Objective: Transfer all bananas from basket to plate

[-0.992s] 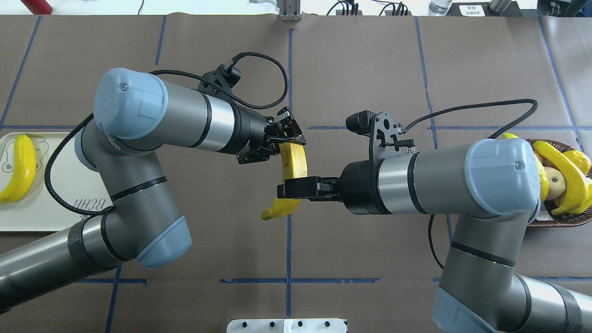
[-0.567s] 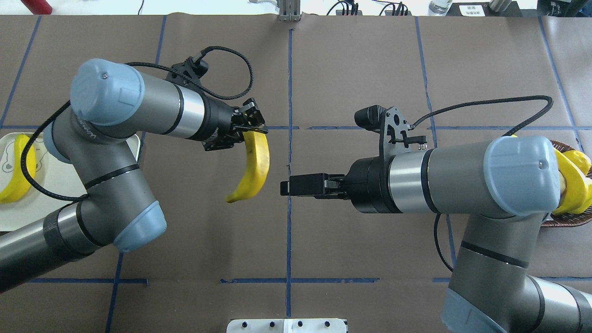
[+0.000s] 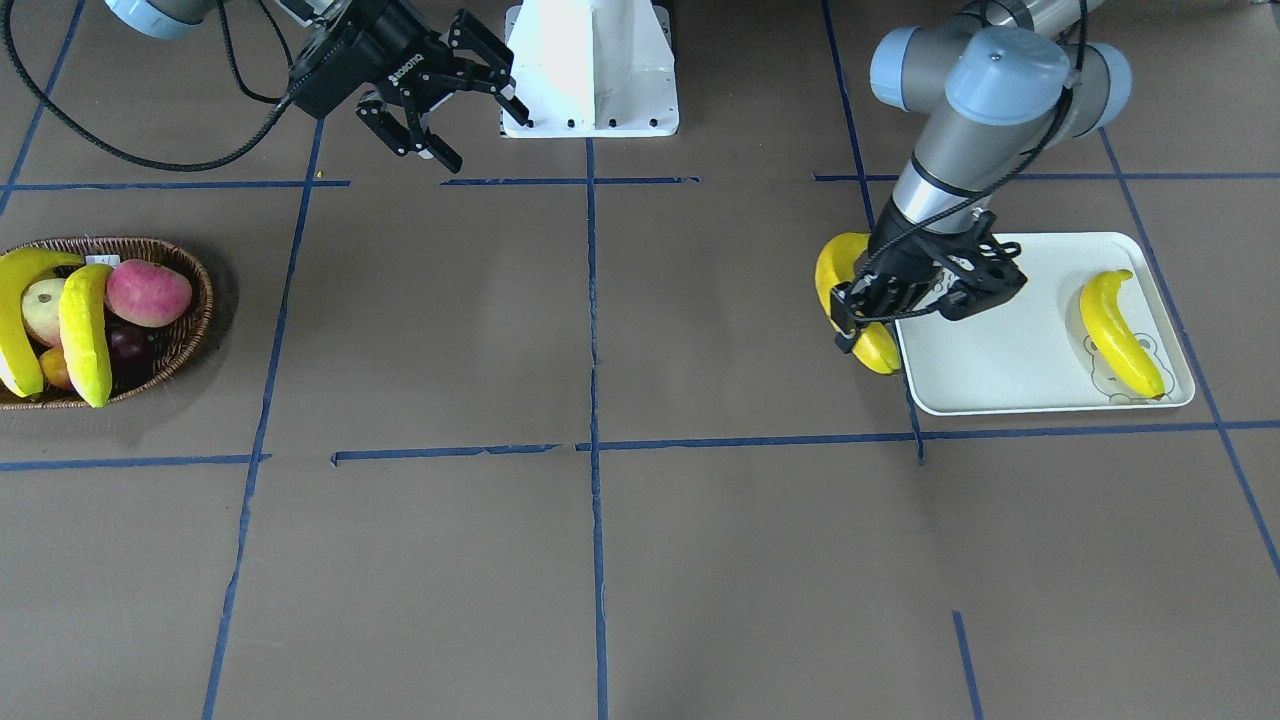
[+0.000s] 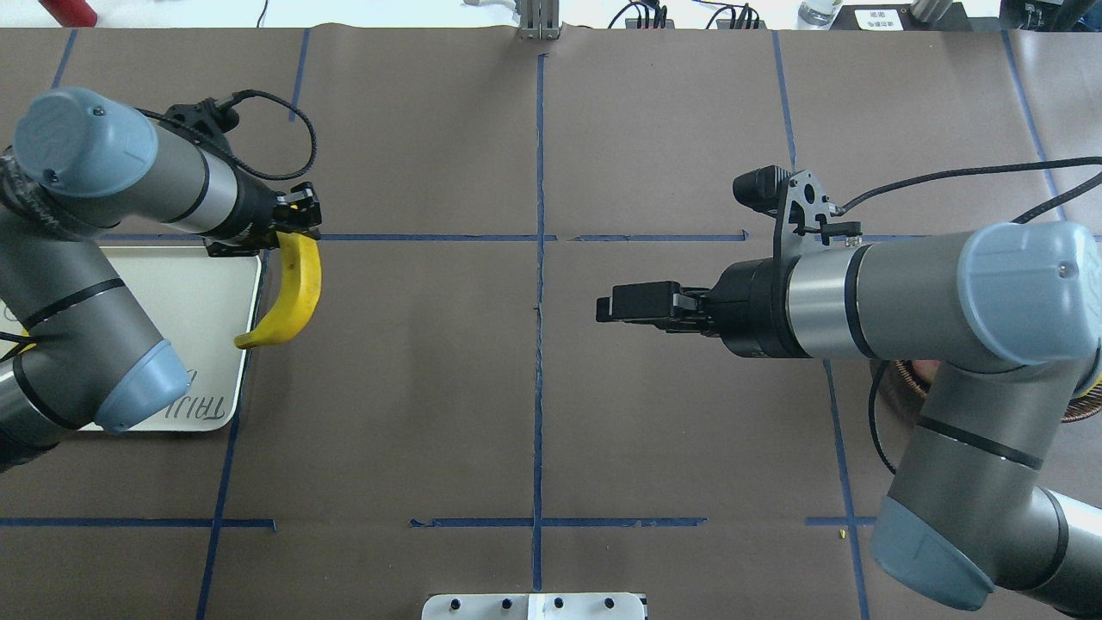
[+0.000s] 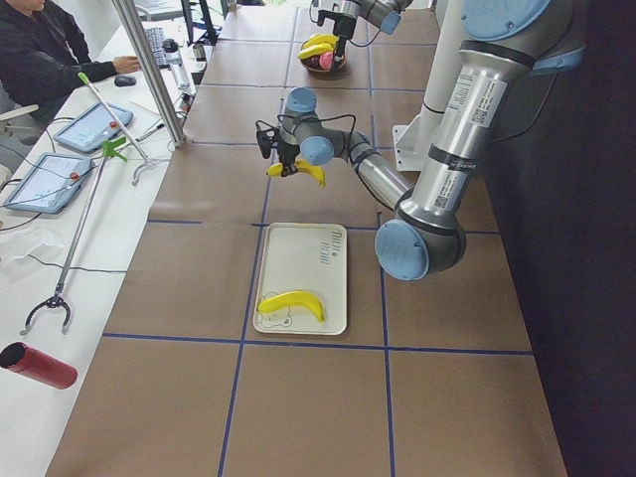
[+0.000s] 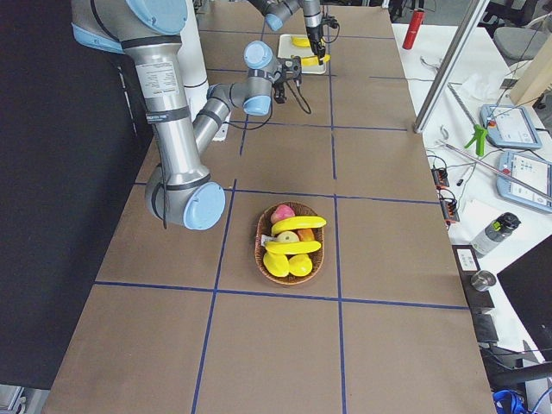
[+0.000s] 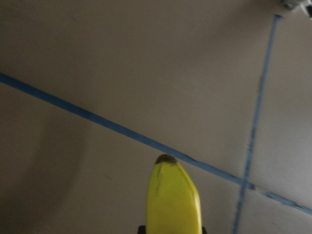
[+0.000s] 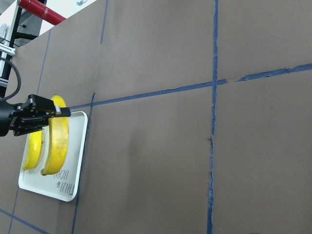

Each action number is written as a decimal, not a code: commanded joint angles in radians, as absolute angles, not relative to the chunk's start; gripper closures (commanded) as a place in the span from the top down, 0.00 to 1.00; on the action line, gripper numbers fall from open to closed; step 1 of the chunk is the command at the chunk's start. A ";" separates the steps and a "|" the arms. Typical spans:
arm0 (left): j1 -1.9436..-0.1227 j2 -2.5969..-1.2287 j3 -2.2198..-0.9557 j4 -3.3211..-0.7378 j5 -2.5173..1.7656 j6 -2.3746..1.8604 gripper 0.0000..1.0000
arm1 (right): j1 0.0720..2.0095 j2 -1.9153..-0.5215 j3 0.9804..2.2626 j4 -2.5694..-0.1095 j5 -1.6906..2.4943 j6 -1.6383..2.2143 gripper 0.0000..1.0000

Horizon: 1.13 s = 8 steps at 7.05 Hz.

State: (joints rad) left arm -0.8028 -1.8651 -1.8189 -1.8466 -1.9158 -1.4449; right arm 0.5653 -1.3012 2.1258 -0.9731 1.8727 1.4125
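Observation:
My left gripper (image 4: pixel 297 226) is shut on the top end of a yellow banana (image 4: pixel 297 288), which hangs in the air over the white plate's (image 4: pixel 185 293) inner edge. The front view shows the same gripper (image 3: pixel 868 305) and banana (image 3: pixel 838 272) beside the plate (image 3: pixel 1000 375). One banana (image 3: pixel 1120 335) lies on the plate. My right gripper (image 3: pixel 488 140) is open and empty, out over the table's middle (image 4: pixel 607 306). The wicker basket (image 3: pixel 195 300) holds two more bananas (image 3: pixel 85 330).
The basket also holds a red-pink apple (image 3: pixel 148 290) and other fruit. Blue tape lines cross the brown table cover. The robot's white base (image 3: pixel 590 70) stands at the near edge. An operator sits at a side desk (image 5: pixel 60 60).
My left arm has carried the banana leftward to the plate's edge. My right gripper, open at the banana a second ago, has drawn back to the right.

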 commanded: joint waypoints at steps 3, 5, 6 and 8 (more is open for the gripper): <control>-0.857 -1.602 -1.825 -1.830 -1.858 -1.218 0.00 | 0.632 -1.342 2.125 -1.042 1.890 1.407 1.00; -0.865 -1.594 -1.801 -1.829 -1.806 -1.216 0.00 | 0.632 -1.341 2.123 -1.042 1.888 1.407 1.00; -0.862 -1.601 -1.764 -1.832 -1.799 -1.215 0.00 | 0.634 -1.342 2.125 -1.042 1.888 1.407 1.00; -0.859 -1.609 -1.726 -1.833 -1.799 -1.216 0.00 | 0.637 -1.345 2.126 -1.042 1.888 1.407 1.00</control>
